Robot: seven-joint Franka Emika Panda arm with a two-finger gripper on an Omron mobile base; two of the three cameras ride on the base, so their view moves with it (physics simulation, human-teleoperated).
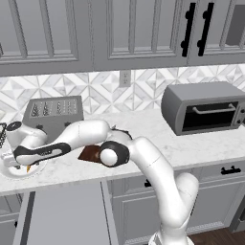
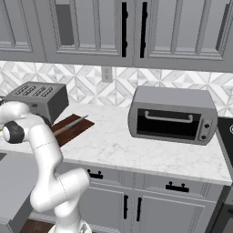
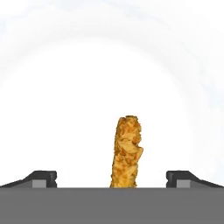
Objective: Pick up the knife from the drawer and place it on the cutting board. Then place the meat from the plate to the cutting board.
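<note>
On plate (image 3: 52,87), meat (image 3: 127,151) at 6 o'clock between wide-apart gripper (image 3: 111,177) jaws: light, crumbly (probably); pinch mid-strip.

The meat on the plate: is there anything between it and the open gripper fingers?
Nothing visible. In the hand view the meat lies bare on the white plate, midway between the two fingertips of the open gripper, with no other object in the gap.

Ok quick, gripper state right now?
Gripper: open, holding nothing; jaws stand wide on either side of the meat, which lies on the plate.
</note>
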